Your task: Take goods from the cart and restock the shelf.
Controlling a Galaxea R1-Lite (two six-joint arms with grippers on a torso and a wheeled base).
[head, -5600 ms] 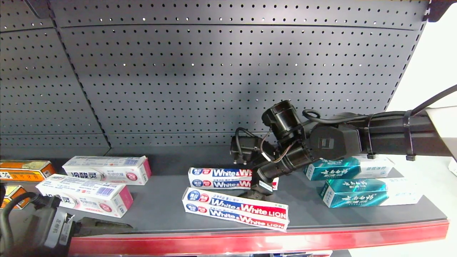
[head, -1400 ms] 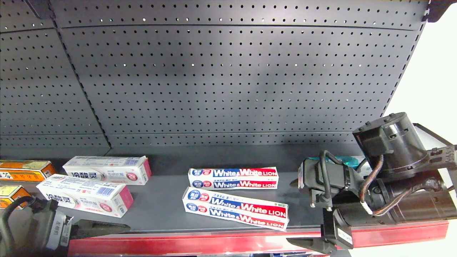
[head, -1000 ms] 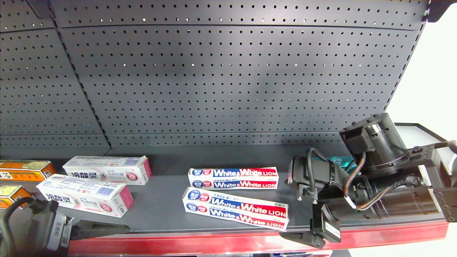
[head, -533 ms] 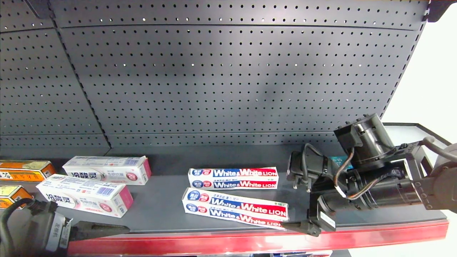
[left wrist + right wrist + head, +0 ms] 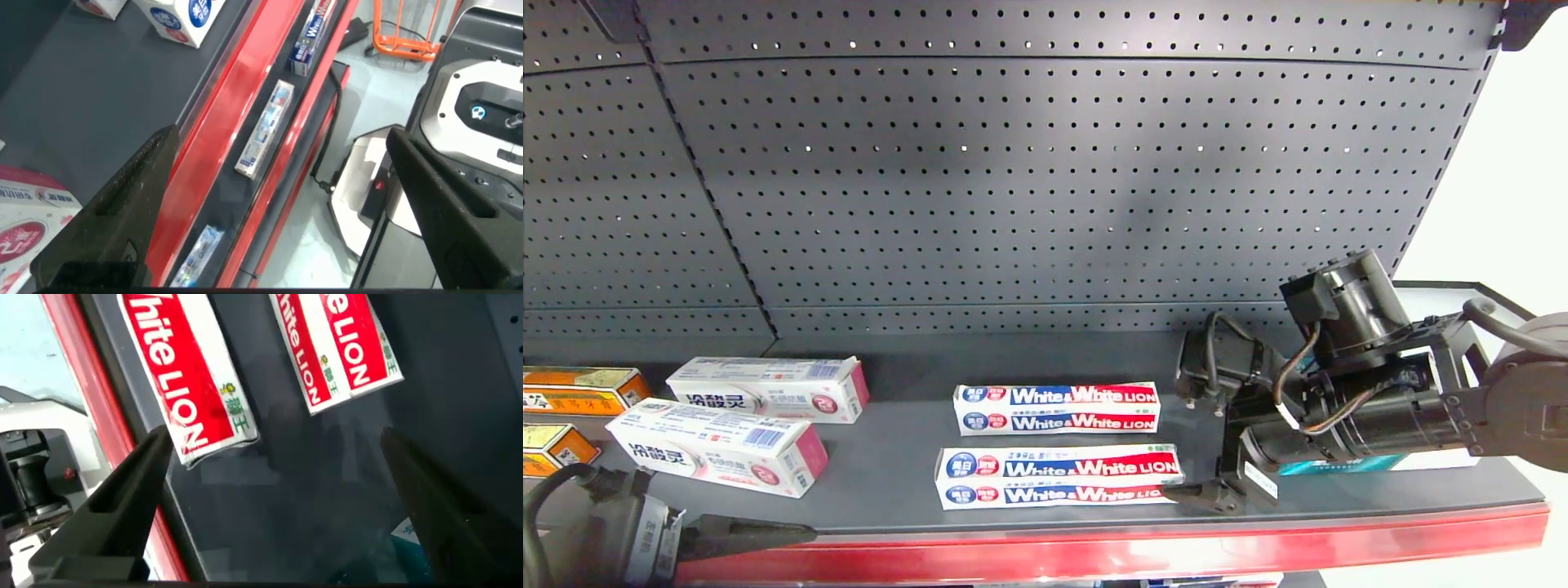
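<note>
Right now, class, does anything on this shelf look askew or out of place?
The front pink-and-white box lies slanted to the shelf's red edge, while the front red-and-white box sits nearly parallel to it. Nothing looks spilled or damaged.

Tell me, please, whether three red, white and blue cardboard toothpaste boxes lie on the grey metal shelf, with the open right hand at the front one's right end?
Not three: the head view shows two on the grey metal shelf, a rear box and a front box. The open right hand is at the front box's right end.
</note>
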